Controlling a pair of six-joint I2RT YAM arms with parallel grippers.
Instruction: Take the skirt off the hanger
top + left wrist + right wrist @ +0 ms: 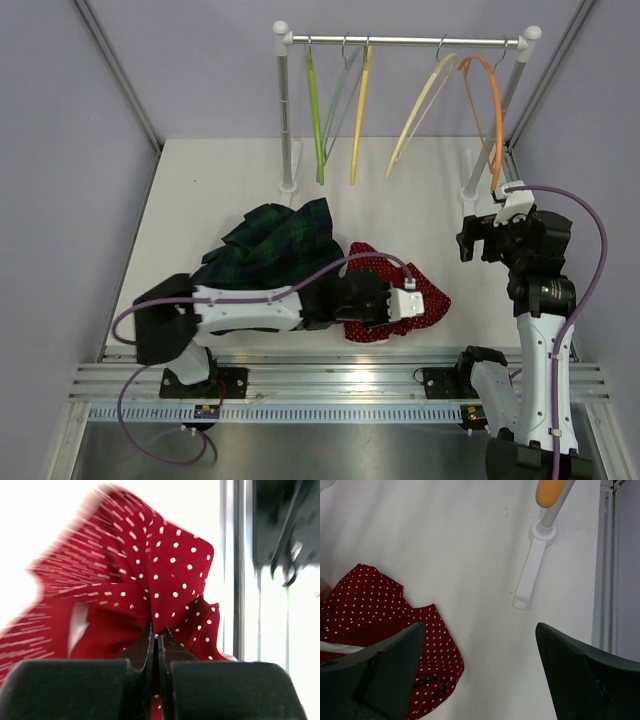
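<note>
Red white-dotted fabric skirt (432,298) lies crumpled on white surface (400,200), lower centre of frame, near front edge. L claw (156,632) pressed together, pinching a fold. R claw (480,625) spread wide over bare surface right of hem. Dark green plaid skirt (270,245) just left.

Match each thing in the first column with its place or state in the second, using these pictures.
Column one:
1. red dotted skirt
2. green tartan skirt
3. orange hanger
4. right fingers

Column two:
A. hangs at the right end of the rail
B. spread wide, holding nothing
C. pinched in the shut left fingers
D. lies on the table, gripped by nothing

Pairs: 1-C, 2-D, 3-A, 4-B.
</note>
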